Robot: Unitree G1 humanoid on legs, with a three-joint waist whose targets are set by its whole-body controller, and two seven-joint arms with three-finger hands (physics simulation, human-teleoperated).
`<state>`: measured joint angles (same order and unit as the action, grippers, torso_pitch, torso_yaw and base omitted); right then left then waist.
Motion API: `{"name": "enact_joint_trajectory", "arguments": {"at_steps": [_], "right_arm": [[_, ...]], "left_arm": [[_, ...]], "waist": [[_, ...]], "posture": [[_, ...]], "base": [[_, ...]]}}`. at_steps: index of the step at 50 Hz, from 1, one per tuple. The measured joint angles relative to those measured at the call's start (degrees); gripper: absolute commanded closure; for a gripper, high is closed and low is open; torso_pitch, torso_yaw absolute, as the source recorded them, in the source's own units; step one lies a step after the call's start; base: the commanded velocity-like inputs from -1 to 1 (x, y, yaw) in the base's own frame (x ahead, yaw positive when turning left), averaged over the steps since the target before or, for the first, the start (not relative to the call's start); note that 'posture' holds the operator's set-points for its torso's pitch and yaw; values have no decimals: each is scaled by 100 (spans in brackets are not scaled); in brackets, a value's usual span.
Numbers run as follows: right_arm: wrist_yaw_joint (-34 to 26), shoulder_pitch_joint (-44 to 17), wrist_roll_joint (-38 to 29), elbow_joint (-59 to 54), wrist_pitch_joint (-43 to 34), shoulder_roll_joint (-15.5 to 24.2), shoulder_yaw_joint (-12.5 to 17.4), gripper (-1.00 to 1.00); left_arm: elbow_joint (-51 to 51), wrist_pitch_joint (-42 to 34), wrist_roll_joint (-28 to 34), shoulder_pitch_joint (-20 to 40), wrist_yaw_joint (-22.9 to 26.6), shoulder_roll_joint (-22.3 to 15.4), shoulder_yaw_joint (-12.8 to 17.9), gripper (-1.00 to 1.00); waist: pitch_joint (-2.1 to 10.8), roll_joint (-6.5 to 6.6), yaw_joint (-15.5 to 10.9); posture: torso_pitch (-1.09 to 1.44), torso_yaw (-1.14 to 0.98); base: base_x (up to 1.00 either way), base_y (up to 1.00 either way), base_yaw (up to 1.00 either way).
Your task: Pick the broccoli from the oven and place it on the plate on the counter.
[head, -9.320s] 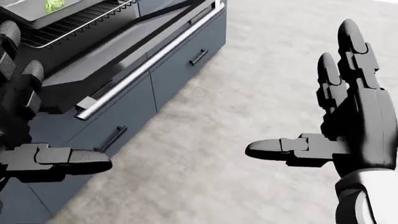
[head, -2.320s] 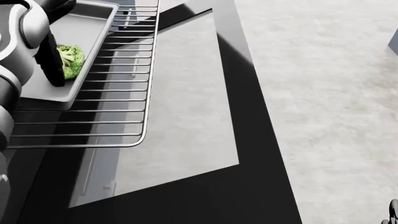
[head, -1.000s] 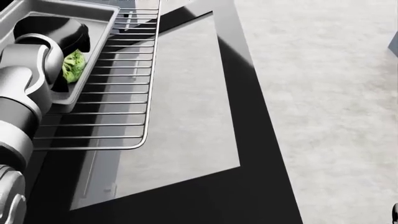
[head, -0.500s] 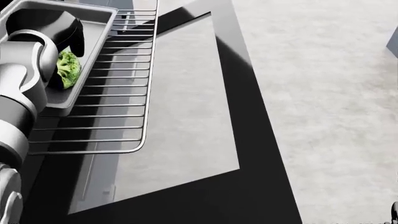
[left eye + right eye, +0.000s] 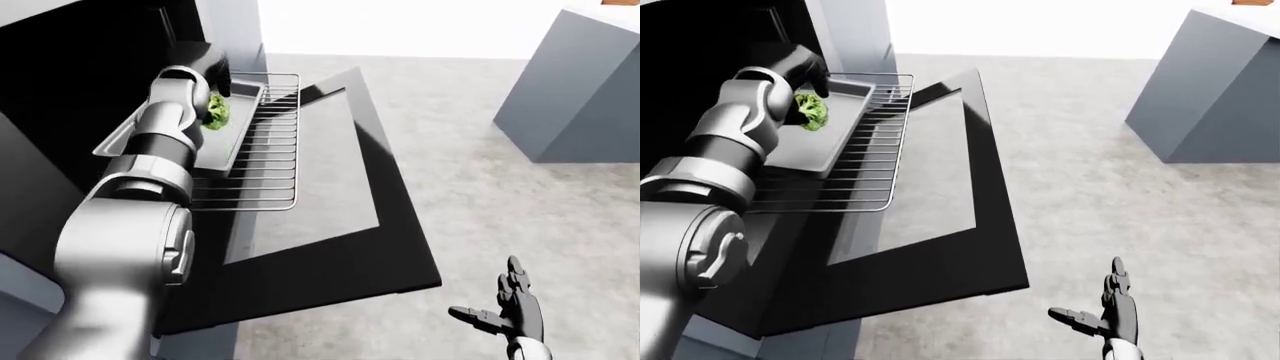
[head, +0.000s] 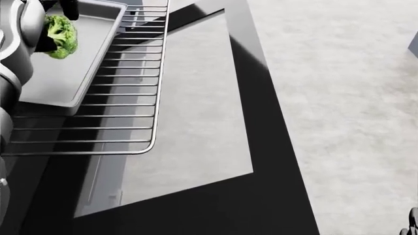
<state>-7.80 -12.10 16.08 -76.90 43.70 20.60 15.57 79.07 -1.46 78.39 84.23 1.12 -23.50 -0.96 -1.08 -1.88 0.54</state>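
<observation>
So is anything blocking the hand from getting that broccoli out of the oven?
Nothing visible does: the left hand already holds the broccoli above the baking tray. The oven door lies open below. The plate is out of view.

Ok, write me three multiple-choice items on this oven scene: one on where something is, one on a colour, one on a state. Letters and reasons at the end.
1. Where is the broccoli?
A. on the floor
B. at the left hand, over the baking tray
C. on the oven door

2. What colour is the baking tray?
A. grey
B. red
C. yellow

3. How is the oven door?
A. shut
B. removed
C. open, folded down

Answers:
1 B: the green floret sits against the dark fingers, above the tray on the wire rack.
2 A: its floor and rim render plain grey.
3 C: the door lies flat below the pulled-out rack, while the right hand hangs open over the floor.
</observation>
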Motion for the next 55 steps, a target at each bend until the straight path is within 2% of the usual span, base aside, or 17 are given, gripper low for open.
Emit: {"name": "enact_joint_trajectory", "arguments": {"at_steps": [14, 17, 20, 23, 26, 28, 34, 38, 40, 41, 44, 47, 49, 55], "right_arm": [[-215, 188, 199, 267, 74, 34, 34, -100], [-236, 220, 209, 249, 85, 5, 15, -100], [-266, 231, 205, 278, 123, -12, -7, -100], [-249, 237, 195, 270, 115, -7, -18, -100], [-230, 259, 185, 240, 92, -12, -28, -100], [-214, 251, 182, 260, 107, 21, -20, -100], [-167, 193, 177, 276, 171, 18, -23, -100], [-195, 209, 155, 253, 160, -10, -35, -100], [-195, 197, 156, 271, 178, -22, -30, -100], [-194, 197, 153, 277, 185, -73, -42, -100], [-239, 244, 102, 201, 162, -152, -111, -100], [-259, 242, 91, 144, 168, -143, -87, -100], [-258, 246, 119, 163, 220, -125, -52, -100], [-260, 256, 166, 194, 310, -123, -44, -100]], "left_arm": [[-136, 263, -157, 412, 78, -44, -26, 62], [-76, 269, -150, 424, 127, -61, -38, 63], [-121, 245, -133, 501, 158, -107, -32, 68], [-155, 270, -125, 540, 154, -27, -53, 69], [-178, 385, -130, 602, 185, 79, -87, 69], [-193, 421, -131, 625, 185, 64, -80, 69], [-207, 369, -114, 625, 142, 25, -62, 75], [-179, 385, -117, 627, 166, 43, -63, 76], [-177, 379, -117, 636, 179, 2, -54, 76], [-184, 365, -116, 593, 170, -37, -44, 76], [-48, 294, -103, 520, 190, -48, -37, 76], [-101, 308, -111, 548, 197, 9, -46, 76], [-161, 326, -124, 583, 173, 21, -41, 77], [-154, 332, -124, 588, 136, 68, -58, 76]], "waist": [[-2, 11, 2], [34, 31, -80], [96, -25, -91], [81, 58, -24], [58, -121, 57], [89, -143, 29], [62, 106, -90], [28, 359, -164], [54, 500, -211], [67, 490, -272], [153, 582, -344], [33, 546, -410], [-35, 435, -482], [7, 252, -721]], "posture": [[0, 0], [0, 0], [0, 0], [0, 0], [0, 0], [0, 0], [0, 0], [0, 0], [0, 0], [0, 0], [0, 0], [0, 0], [0, 0], [0, 0]], "base": [[0, -1, 0], [-11, -4, 0], [-39, 0, 0], [-59, 0, 0], [-66, 0, 0], [-67, 0, 0], [-66, 0, 0], [-66, 0, 0], [-66, 0, 0], [-66, 0, 0], [-55, -18, 0], [-28, -88, 0], [-27, -100, 0], [-26, -100, 0]]}}
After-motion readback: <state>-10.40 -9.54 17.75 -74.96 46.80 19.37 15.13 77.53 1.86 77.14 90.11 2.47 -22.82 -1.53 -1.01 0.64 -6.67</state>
